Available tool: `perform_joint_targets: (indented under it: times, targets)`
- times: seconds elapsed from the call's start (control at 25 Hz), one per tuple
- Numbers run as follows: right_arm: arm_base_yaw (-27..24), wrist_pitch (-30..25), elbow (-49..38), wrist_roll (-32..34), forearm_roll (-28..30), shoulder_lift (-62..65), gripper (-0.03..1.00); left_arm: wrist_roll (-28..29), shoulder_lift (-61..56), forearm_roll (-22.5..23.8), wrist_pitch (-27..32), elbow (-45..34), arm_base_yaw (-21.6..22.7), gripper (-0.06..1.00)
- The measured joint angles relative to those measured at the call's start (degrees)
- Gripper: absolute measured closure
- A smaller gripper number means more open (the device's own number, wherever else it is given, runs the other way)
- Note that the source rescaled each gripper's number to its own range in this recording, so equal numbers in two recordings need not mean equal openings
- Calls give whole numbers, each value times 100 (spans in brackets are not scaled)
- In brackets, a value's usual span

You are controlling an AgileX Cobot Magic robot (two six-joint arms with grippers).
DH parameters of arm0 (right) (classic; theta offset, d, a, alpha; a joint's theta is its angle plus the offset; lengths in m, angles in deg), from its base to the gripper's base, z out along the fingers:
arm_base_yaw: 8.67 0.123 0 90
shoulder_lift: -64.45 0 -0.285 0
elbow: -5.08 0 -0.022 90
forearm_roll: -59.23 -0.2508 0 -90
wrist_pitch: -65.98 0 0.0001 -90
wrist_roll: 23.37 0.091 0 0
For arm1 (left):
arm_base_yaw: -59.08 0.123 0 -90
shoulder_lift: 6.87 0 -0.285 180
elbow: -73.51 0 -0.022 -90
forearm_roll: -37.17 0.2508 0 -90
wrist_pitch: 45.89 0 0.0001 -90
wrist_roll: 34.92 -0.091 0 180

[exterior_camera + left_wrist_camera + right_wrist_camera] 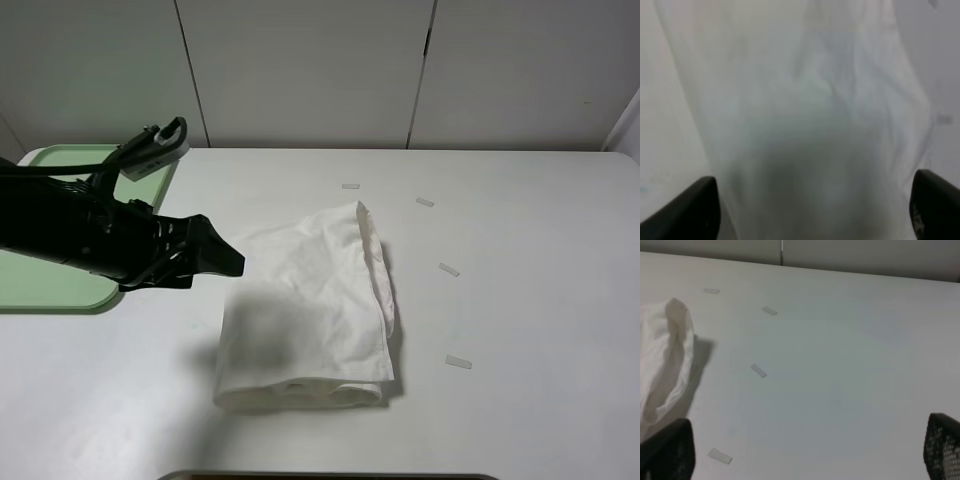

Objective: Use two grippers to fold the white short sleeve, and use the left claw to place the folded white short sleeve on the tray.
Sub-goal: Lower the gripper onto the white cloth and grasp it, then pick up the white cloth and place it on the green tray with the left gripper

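The left claw (228,260) hangs spread wide and empty just beside the folded white short sleeve (310,310), which lies mid-table (520,300). The right claw (805,465) gapes wide, empty. The green tray (50,285) sits far left.

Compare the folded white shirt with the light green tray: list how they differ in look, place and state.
The white, wrinkly cotton T-shirt is soft and folded into a thick bundle; the flat light green plastic tray is rigid, with a low rim. The shirt lies mid-table in full view; the tray sits at the table's far left edge, partly hidden behind the black left arm. The open left gripper hovers at the shirt, not over the tray. Both rest on the white table.
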Motion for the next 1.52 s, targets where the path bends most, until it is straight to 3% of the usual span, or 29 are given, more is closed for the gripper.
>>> perform_joint_targets:
  times: [0.2, 0.32, 0.36, 0.64, 0.72, 1.24, 1.52]
  targets:
    - [0, 0, 0, 0, 0, 0, -3, -1239, 17, -1298, -59, -247, 273, 18]
    - [0, 0, 0, 0, 0, 0, -3, -1706, 229, -1684, -71, -380, 331, 18]
    - [0, 0, 0, 0, 0, 0, -3, -2046, 605, -2000, -60, -409, 336, 18]
    - [0, 0, 0, 0, 0, 0, -3, -2385, 1130, -2420, -80, -422, 336, 18]
    - [0, 0, 0, 0, 0, 0, -3, -2905, 1585, -2906, -44, -257, 336, 18]
    - [0, 0, 0, 0, 0, 0, -3, -3182, 2738, -3184, 674, 517, 336, 20]
    - [0, 0, 0, 0, 0, 0, -3, -3222, 2830, -3188, 774, 649, 336, 57]
